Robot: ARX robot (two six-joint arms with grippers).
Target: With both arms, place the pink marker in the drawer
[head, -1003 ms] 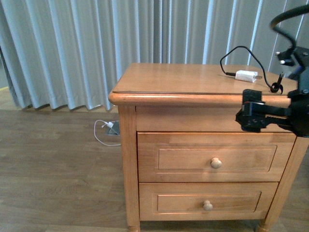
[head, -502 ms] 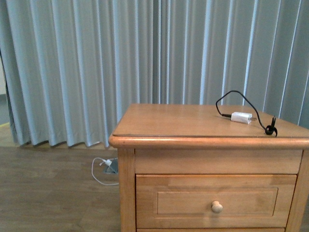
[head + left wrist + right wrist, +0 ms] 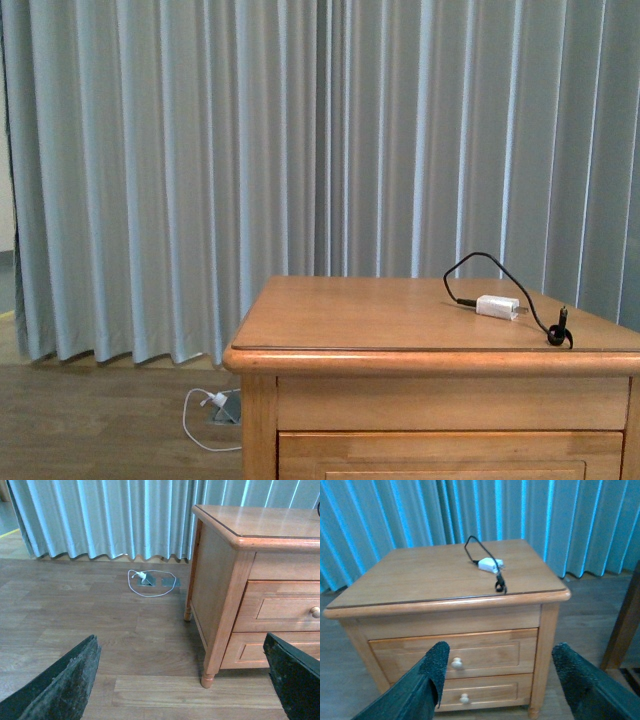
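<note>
The pink marker shows in none of the views. The drawer (image 3: 485, 650), the upper one of the light-brown nightstand (image 3: 445, 575), is closed, with its round knob (image 3: 456, 663) facing my right wrist camera. My right gripper (image 3: 500, 647) is open and empty, held in front of the nightstand and a little above it. My left gripper (image 3: 180, 637) is open over the wooden floor off the nightstand's left front corner, where the drawer (image 3: 285, 607) shows at the edge. In the front view only the drawer's upper edge (image 3: 450, 450) appears, and neither arm.
A white charger plug (image 3: 497, 306) with a black cable lies on the nightstand top. Below the drawer is the shorter lower drawer (image 3: 485, 692). A white cable and floor socket (image 3: 147, 580) lie by the grey curtain (image 3: 200, 150). Dark wooden furniture (image 3: 625, 620) stands right of the nightstand.
The front view has risen: the nightstand has sunk in the frame and both drawer knobs have dropped out of view. The right arm, seen at the right edge one second ago, is gone.
</note>
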